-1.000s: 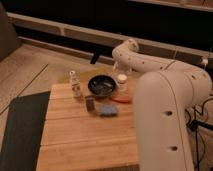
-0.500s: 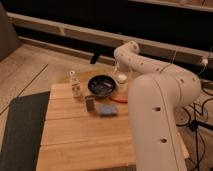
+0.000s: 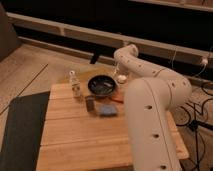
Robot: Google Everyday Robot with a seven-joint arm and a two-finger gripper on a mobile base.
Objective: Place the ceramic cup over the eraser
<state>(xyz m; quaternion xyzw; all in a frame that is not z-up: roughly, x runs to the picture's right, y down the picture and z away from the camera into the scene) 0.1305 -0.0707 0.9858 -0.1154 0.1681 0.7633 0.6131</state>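
Observation:
The ceramic cup (image 3: pixel 121 78) is small and white and sits near the back middle of the wooden table, just right of the black bowl (image 3: pixel 102 85). The eraser (image 3: pixel 90 103) is a small dark block in front of the bowl, near the table's middle. My gripper (image 3: pixel 120 73) is at the end of the white arm, which curves down from above right onto the cup. It is at the cup's top, about a bowl's width right of and behind the eraser.
A slim clear bottle (image 3: pixel 75 85) stands left of the bowl. A flat blue pad (image 3: pixel 106 110) lies right of the eraser, and a thin orange-red object (image 3: pixel 117 99) lies behind it. My large white arm (image 3: pixel 150 120) covers the wooden table's (image 3: pixel 75 140) right side. Cables lie on the floor at the right.
The arm's large white segment has shifted a little to the left over the table's right side. The gripper has moved down toward the cup, which stays beside the bowl.

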